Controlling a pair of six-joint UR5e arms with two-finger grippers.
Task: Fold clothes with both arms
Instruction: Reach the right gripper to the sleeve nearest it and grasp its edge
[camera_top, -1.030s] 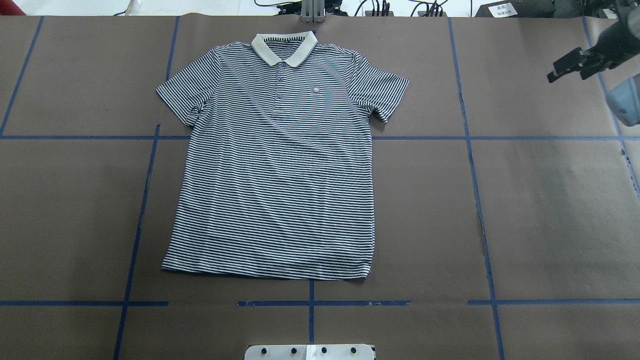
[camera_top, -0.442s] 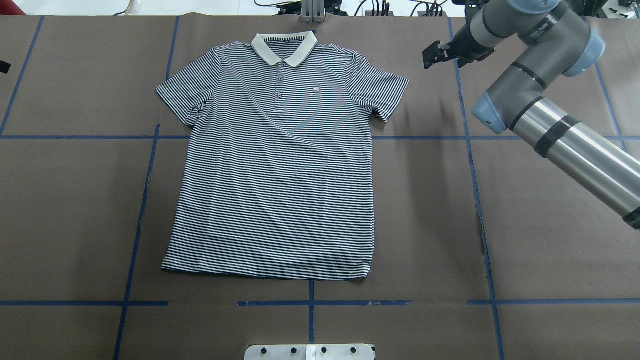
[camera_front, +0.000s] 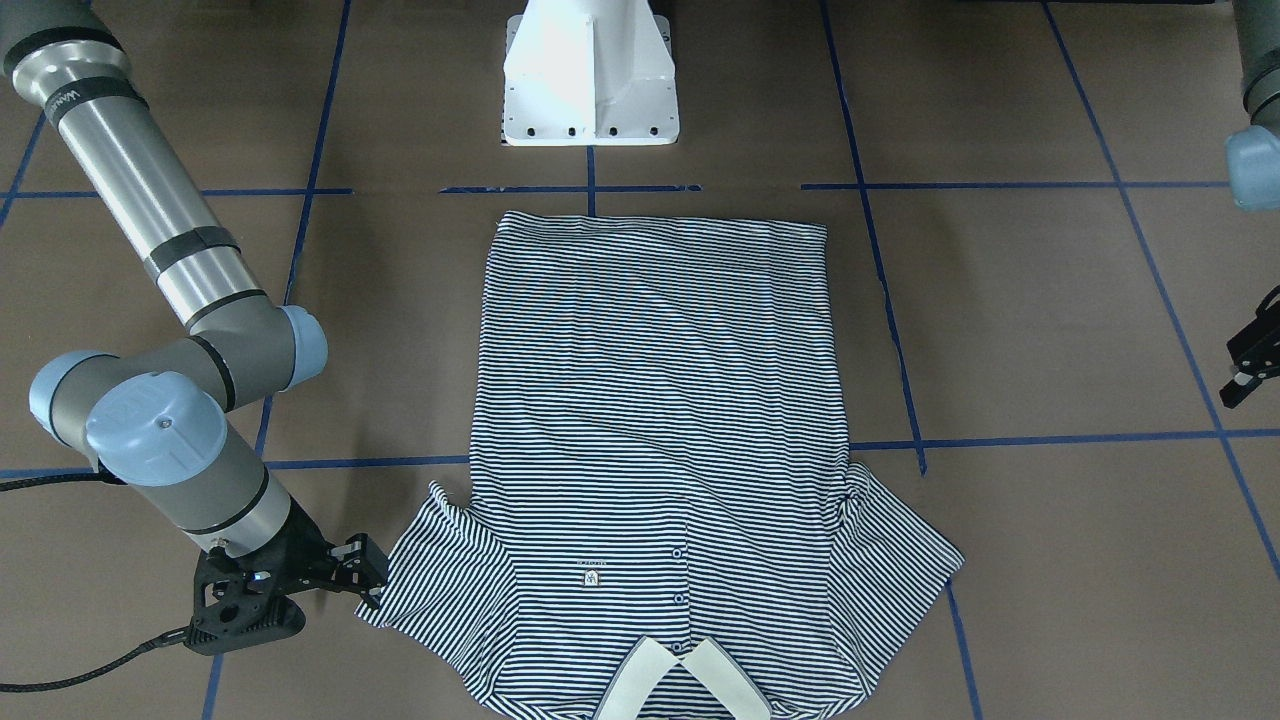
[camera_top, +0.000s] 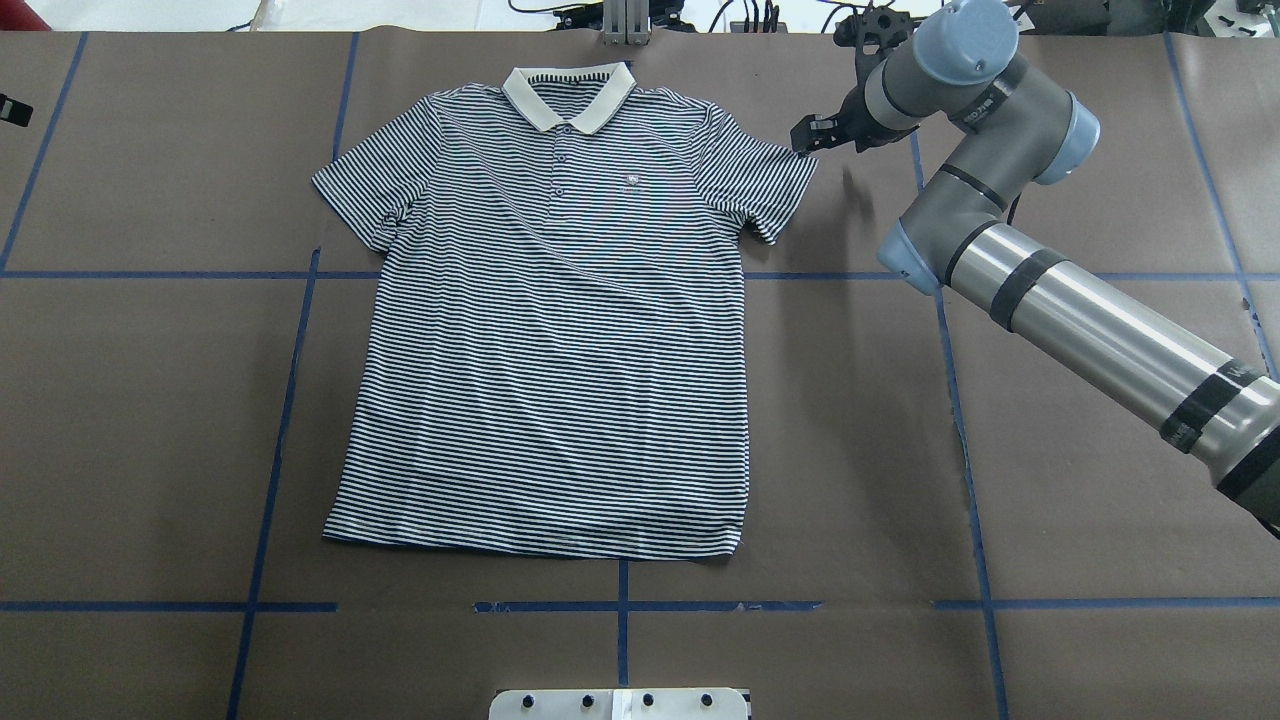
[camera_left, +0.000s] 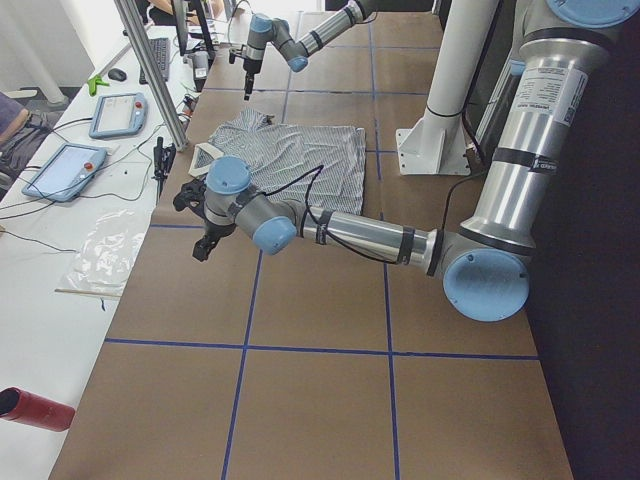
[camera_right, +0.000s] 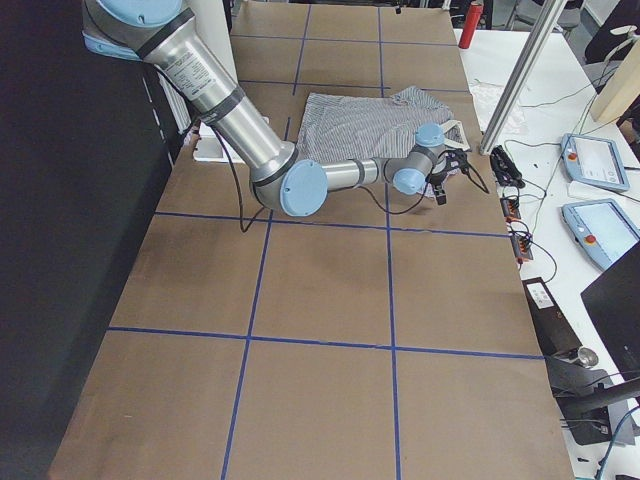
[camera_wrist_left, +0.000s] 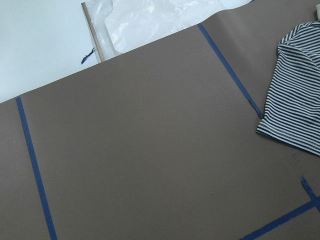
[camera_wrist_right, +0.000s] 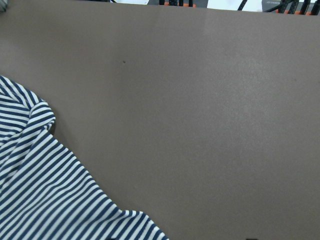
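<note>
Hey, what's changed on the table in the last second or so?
The right gripper swept in from the table's right edge to a sleeve tip of the polo shirt; jaws open, nothing held. The left gripper has edged into the overhead view's left edge. The shirt lies flat, unmoved.

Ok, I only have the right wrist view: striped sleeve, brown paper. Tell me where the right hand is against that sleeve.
Observer: Overhead, the right hand sits just off the outer corner of that sleeve; I cannot tell whether they touch.
Operator: Now give me the left hand.
Observer: The front view has the left hand over bare paper, well clear of the other sleeve.
Operator: Report the shirt's state.
Observer: The shirt lies flat, unfolded, collar away from the pedestal.
</note>
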